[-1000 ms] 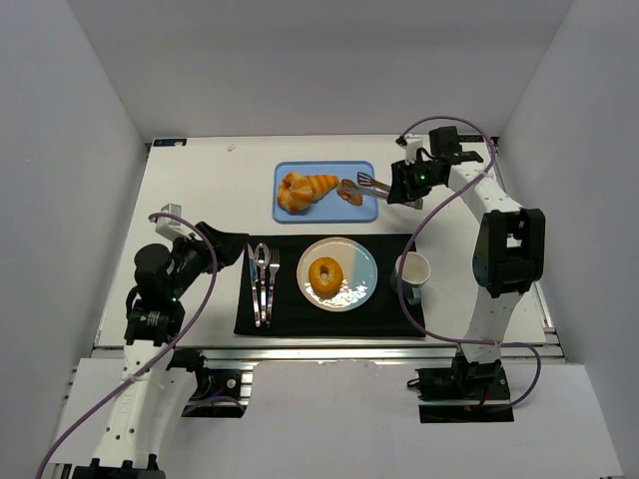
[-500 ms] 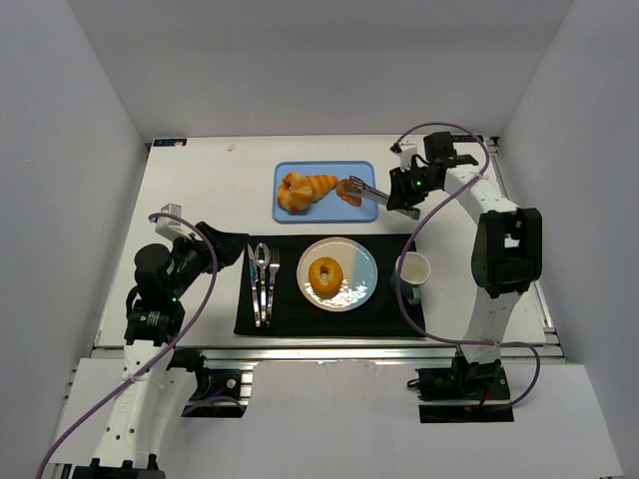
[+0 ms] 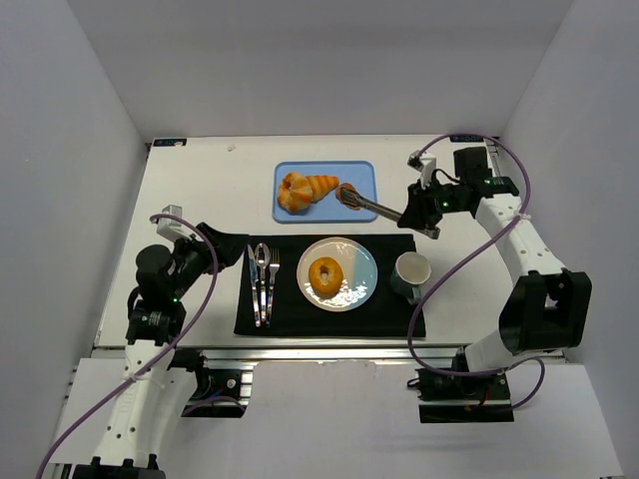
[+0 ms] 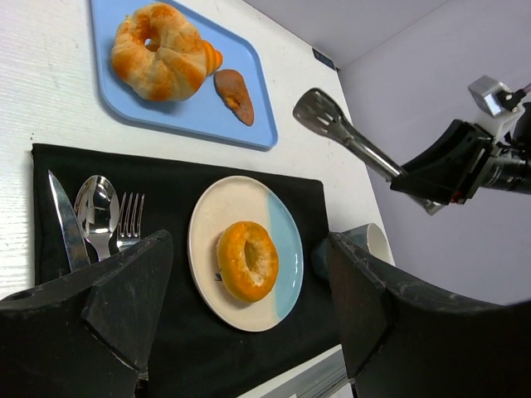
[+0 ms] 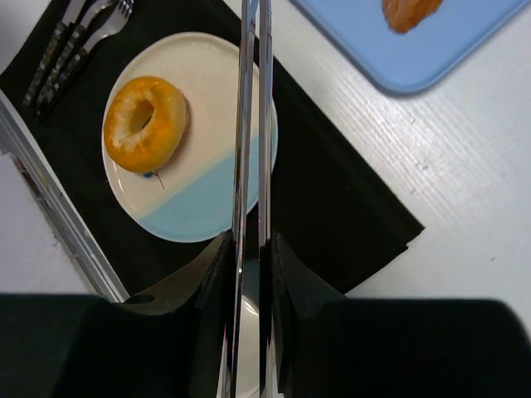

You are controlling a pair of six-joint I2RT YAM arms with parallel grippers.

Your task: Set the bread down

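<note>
Two croissants [image 3: 303,190] and a small brown bread piece [image 3: 346,192] lie on the blue tray [image 3: 324,171]. A bagel [image 3: 325,273] sits on the white and blue plate [image 3: 356,267]. My right gripper [image 3: 423,210] is shut on metal tongs [image 3: 377,208]. The tong tips hover empty over the tray's right edge, beside the brown piece [image 4: 234,93]. In the right wrist view the tongs [image 5: 253,124] cross above the plate [image 5: 199,199]. My left gripper [image 3: 228,245] is open and empty, left of the mat.
A black mat [image 3: 290,314] carries the plate, a knife, spoon and fork [image 3: 263,282] on its left, and a mug [image 3: 410,271] at its right end. The table's right side is bare white.
My right arm has swung out to the right and nearer. The tongs now reach toward the tray from the near right, their tips still by the brown piece. The left arm is still.
</note>
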